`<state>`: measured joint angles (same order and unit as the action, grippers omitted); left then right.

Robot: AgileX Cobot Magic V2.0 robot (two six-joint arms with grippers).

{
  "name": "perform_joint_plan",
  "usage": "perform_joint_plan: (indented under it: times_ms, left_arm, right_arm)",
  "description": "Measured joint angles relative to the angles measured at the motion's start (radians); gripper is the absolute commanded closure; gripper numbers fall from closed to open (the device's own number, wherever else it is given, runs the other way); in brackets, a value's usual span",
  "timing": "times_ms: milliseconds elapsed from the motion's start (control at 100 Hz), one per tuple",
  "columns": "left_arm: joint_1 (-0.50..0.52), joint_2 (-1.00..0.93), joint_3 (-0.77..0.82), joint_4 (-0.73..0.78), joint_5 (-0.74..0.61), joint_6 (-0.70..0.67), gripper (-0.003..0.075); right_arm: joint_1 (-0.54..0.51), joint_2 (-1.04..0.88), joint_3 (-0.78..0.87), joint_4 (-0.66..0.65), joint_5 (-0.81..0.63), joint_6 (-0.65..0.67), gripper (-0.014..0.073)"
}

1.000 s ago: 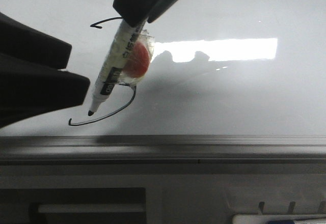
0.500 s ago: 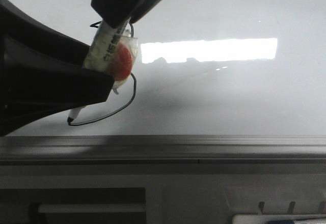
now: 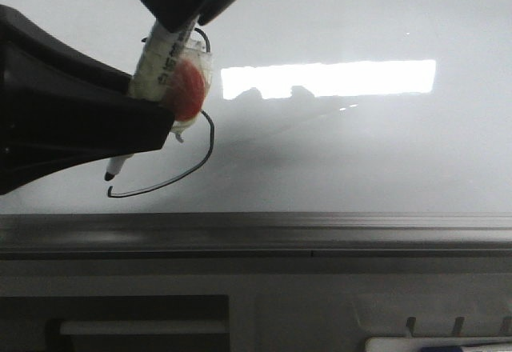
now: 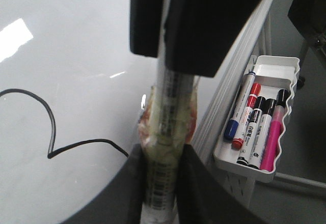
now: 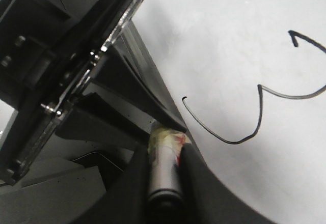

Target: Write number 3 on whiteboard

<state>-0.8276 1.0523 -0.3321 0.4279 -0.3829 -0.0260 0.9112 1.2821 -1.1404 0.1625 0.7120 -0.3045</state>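
Note:
The number 3 (image 3: 200,156) is drawn in thin black line on the whiteboard (image 3: 360,152); it also shows in the left wrist view (image 4: 51,130) and the right wrist view (image 5: 257,117). A white marker (image 3: 160,64) wrapped in tape with a red patch hangs tilted, its black tip (image 3: 109,176) just above the digit's lower end. My right gripper (image 3: 172,20) holds its upper end, fingers shut on it (image 5: 164,152). My left gripper (image 3: 156,120) comes in from the left, and its fingers press both sides of the barrel (image 4: 160,158).
A bright rectangular light reflection (image 3: 328,78) lies on the board. The grey metal edge strip (image 3: 320,232) runs along the board's near side. A white tray (image 4: 260,132) holding several coloured markers hangs beside the board's edge.
My left gripper has moved right and closed round the marker's barrel. The marker and my right gripper have shifted left, the tip now near the digit's lower end.

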Motion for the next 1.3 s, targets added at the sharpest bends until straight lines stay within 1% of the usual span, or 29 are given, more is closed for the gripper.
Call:
perform_joint_plan:
  times_ms: [20,40,50,60,80,110,120,140,160,180,200,240,290,340,390,460,570,670,810,1020,1130,1300]
  left_arm:
    - [0.000,0.000,0.000,0.000,0.000,0.000,0.0741]
    - [0.000,0.000,0.000,0.000,0.000,0.000,0.0741]
    - [0.000,0.000,0.000,0.000,0.000,0.000,0.0741]
    - [0.000,0.000,0.000,0.000,0.000,0.000,0.0741]
    - [0.000,0.000,0.000,0.000,0.000,0.000,0.0741]
    - [0.000,0.000,-0.001,-0.004,0.000,0.000,0.0741]
    - [0.000,0.000,-0.001,-0.004,0.000,0.000,0.0741]
    - [0.000,0.000,-0.001,-0.009,0.000,0.000,0.0741]
    - [0.000,0.000,-0.001,-0.013,0.005,0.000,0.0741]
    - [0.000,0.000,-0.001,-0.019,0.010,-0.002,0.0741]
    - [0.000,0.000,-0.001,-0.025,0.012,-0.002,0.0741]
    - [0.000,0.000,-0.001,-0.059,0.020,-0.004,0.0741]
    - [0.000,0.000,-0.001,-0.139,0.021,-0.005,0.0741]
    - [0.000,-0.002,-0.001,-0.263,0.022,-0.006,0.0741]
    - [0.000,-0.006,-0.001,-0.428,0.022,-0.006,0.0741]
    - [0.000,-0.014,-0.001,-0.593,0.022,-0.006,0.0741]
    - [0.000,-0.016,-0.002,-0.769,0.029,-0.008,0.0741]
    - [0.013,-0.016,-0.010,-0.932,0.074,-0.007,0.0741]
    - [0.073,-0.016,-0.025,-0.995,0.169,0.014,0.0741]
    - [0.155,-0.019,-0.070,-0.948,0.307,0.026,0.0741]
    - [0.179,-0.022,-0.079,-0.933,0.338,0.026,0.0741]
    - [0.183,-0.024,-0.082,-0.929,0.348,0.026,0.0730]
  right_arm:
    - [0.000,0.000,0.000,0.000,-0.001,0.000,0.0459]
    - [0.000,0.000,0.000,0.002,-0.001,0.000,0.0379]
    - [0.000,0.000,0.000,0.002,-0.002,0.000,0.0358]
    - [0.000,0.000,0.000,0.002,-0.002,0.000,0.0313]
    - [0.000,0.000,0.000,0.004,-0.004,0.000,0.0266]
    - [0.000,0.000,0.000,0.009,-0.004,0.000,0.0148]
    - [0.000,0.000,0.000,0.011,-0.004,0.000,0.0148]
    - [0.000,0.000,0.000,0.014,-0.006,0.000,0.0061]
    - [0.000,0.000,0.000,0.017,-0.006,0.000,0.0022]
    - [0.000,0.000,0.000,0.017,-0.008,0.000,-0.0043]
    - [0.000,0.000,0.000,0.019,-0.012,0.000,-0.0079]
    - [-0.005,-0.001,0.000,0.022,-0.022,0.000,-0.0073]
    - [-0.015,-0.004,0.000,0.023,-0.032,0.000,-0.0058]
    - [-0.030,-0.014,0.000,0.023,-0.038,0.000,-0.0055]
    - [-0.047,-0.029,0.000,0.023,-0.042,0.000,-0.0055]
    - [-0.068,-0.059,0.000,0.023,-0.047,0.000,-0.0055]
    - [-0.090,-0.109,0.000,0.023,-0.051,0.002,-0.0055]
    - [-0.096,-0.138,0.000,0.023,-0.053,0.002,-0.0055]
    - [-0.096,-0.158,0.000,0.023,-0.053,0.002,-0.0055]
    - [-0.096,-0.158,0.000,0.023,-0.053,0.002,-0.0055]
    - [-0.096,-0.158,0.000,0.023,-0.053,0.002,-0.0055]
    - [-0.096,-0.158,0.000,0.023,-0.053,0.002,-0.0055]
